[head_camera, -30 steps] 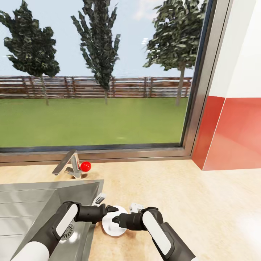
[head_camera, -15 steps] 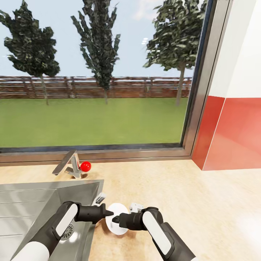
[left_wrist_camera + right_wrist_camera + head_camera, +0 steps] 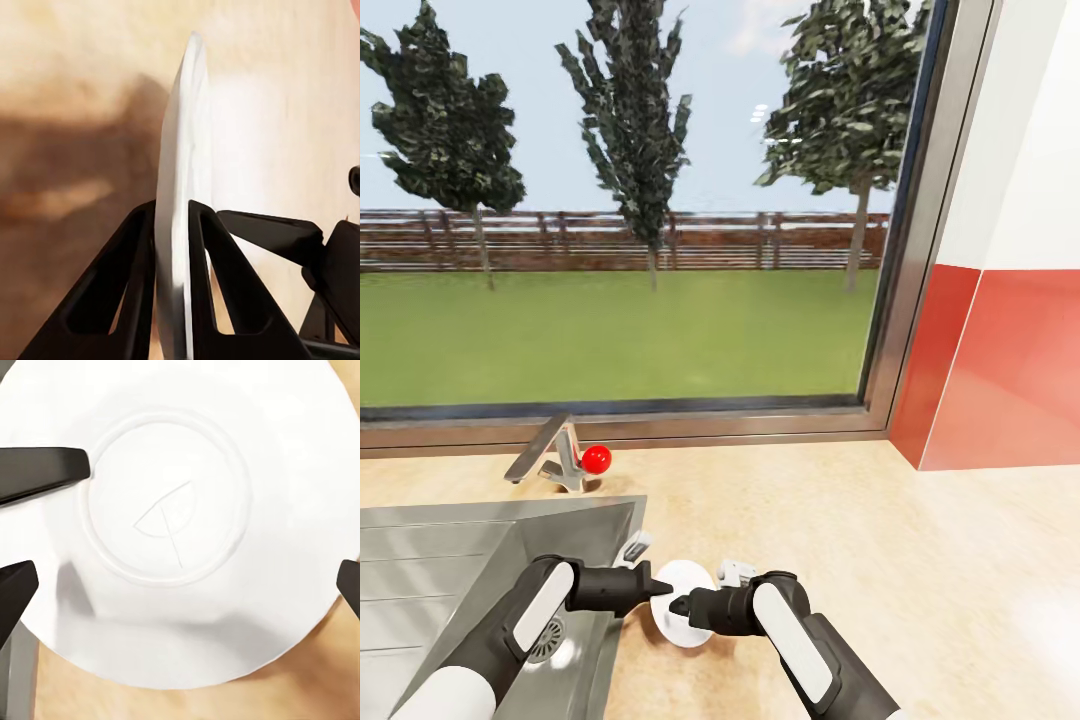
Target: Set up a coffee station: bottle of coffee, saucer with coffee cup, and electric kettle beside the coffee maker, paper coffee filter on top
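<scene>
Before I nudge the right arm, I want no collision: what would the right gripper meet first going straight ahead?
Most likely the saucer: the right gripper points squarely at its face, held on edge by the left gripper. The gap is unclear.

The saucer (image 3: 180,187) is seen edge-on, its thin white rim standing upright between the left gripper (image 3: 172,225)'s two black fingers (image 3: 139,255), which press against it on either side. Behind lies the beige tabletop (image 3: 285,112), shadowed beside the plate. A dark part, probably the other gripper (image 3: 330,262), sits close by.
</scene>
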{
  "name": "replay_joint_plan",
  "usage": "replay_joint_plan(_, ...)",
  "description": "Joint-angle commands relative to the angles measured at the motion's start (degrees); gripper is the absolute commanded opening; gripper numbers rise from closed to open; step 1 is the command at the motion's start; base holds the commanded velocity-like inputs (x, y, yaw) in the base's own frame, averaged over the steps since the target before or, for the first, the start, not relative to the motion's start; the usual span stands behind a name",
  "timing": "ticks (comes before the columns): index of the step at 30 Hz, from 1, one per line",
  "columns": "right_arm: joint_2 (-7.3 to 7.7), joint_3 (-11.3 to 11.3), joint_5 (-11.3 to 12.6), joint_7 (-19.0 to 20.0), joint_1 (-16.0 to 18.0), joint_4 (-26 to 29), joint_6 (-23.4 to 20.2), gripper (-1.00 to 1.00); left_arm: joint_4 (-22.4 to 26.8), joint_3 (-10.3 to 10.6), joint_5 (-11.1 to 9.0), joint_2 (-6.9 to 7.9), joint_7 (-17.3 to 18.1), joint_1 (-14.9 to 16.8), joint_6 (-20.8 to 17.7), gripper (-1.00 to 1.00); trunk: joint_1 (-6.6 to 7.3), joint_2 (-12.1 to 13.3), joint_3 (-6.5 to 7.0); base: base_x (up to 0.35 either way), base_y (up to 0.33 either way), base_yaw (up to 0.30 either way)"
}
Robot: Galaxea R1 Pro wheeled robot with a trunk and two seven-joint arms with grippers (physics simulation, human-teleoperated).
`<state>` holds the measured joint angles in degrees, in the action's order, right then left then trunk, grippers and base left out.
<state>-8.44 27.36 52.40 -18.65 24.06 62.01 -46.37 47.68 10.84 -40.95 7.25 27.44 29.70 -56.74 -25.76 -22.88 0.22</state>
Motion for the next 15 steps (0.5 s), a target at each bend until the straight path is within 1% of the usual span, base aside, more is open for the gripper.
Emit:
replay_joint_plan(1,0.00,0.06,0.68,-0.60,0.02,0.04,-0.03,1.00,-0.04,0.15,1.76,0.05,0.42,0.01,0.33,-1.00,-0.03,-0.03,-0.04,0.000,0.000,0.000)
replay_joint_plan(6,0.00,0.06,0.64,-0.60,0.02,0.12,-0.03,1.00,-0.04,0.31,1.69,0.17,0.35,0.11,0.35,-1.00,-0.03,-0.03,-0.04,0.000,0.000,0.000)
replay_joint_plan(15,-0.02,-0.07,0.68,-0.68,0.02,0.86,-0.03,1.00,0.04,-0.13,1.65,0.95,0.29,0.95,0.21,-1.00,-0.03,-0.03,-0.04,0.000,0.000,0.000)
